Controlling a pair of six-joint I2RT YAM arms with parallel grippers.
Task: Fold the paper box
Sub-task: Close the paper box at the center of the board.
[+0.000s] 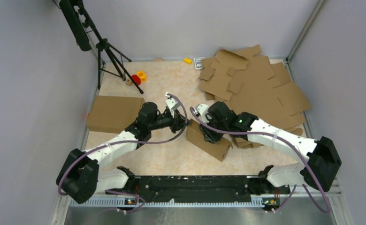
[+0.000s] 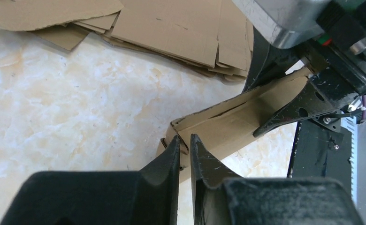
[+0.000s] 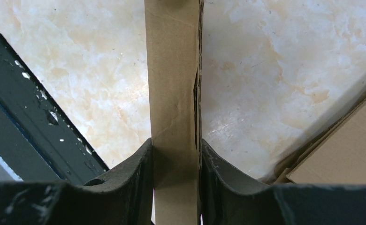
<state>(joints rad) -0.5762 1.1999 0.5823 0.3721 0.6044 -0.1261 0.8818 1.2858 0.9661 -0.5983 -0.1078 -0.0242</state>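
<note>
Between the fingers of the right gripper (image 3: 175,150) stands the narrow brown cardboard paper box (image 3: 171,70), pinched to steady it. The left gripper (image 2: 185,140), nearly pressed together, sits at its corner; I cannot tell if it pinches.

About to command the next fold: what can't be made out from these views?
Left wrist view: whether the left gripper pinches the paper box corner; its near-closed fingers cover the contact.
Top view: the box's inside and flaps, covered by the right gripper.
Right wrist view: only the box's clamped narrow side shows; the rest is out of frame.
Top view: small objects at the far edge, too small to identify.
</note>
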